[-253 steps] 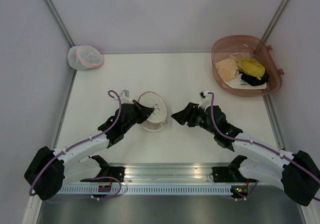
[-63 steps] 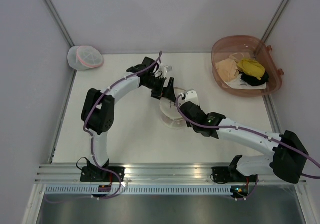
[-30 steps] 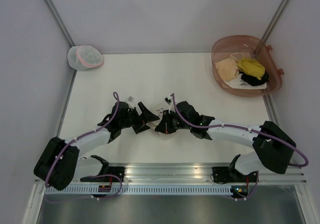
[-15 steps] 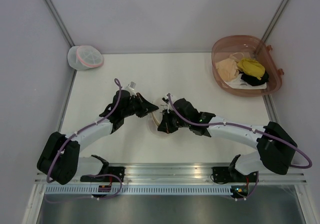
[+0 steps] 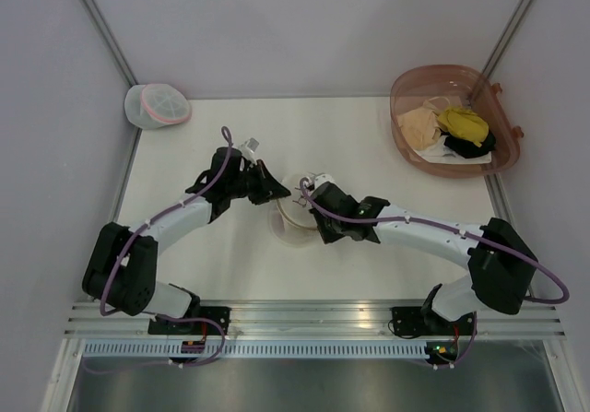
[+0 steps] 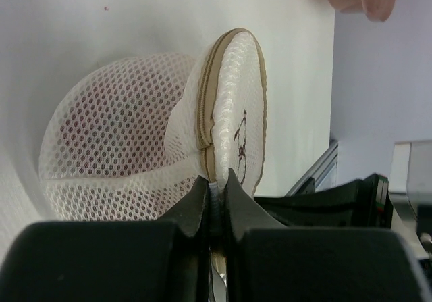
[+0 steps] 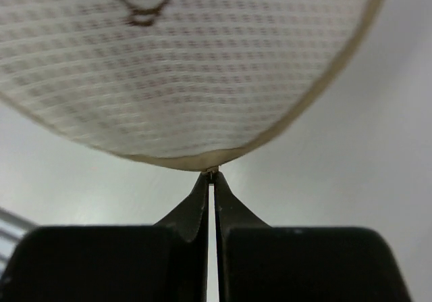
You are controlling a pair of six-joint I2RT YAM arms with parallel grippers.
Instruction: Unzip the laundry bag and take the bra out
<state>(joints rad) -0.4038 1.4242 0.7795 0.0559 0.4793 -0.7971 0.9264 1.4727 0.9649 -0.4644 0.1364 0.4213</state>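
The cream mesh laundry bag (image 5: 291,222) stands on its edge mid-table between both arms. In the left wrist view its domed side (image 6: 108,153) faces left and its flat face with the dark bra outline (image 6: 237,113) faces right, with a tan zipper seam between them. My left gripper (image 5: 276,193) (image 6: 216,182) is shut on the bag's rim at that seam. My right gripper (image 5: 310,202) (image 7: 213,175) is shut on the small zipper pull at the bag's rim (image 7: 189,65). Only a reddish tint shows through the mesh; the bra itself is hidden.
A whiter round bag with a pink band (image 5: 158,106) lies at the back left corner. A pink basin (image 5: 491,99) at the back right holds yellow, beige and black garments. The metal rail (image 5: 304,318) runs along the near edge.
The left gripper, open a second ago, has shut on the bag's rim. Both arms and the bag have shifted a little away from the near edge.
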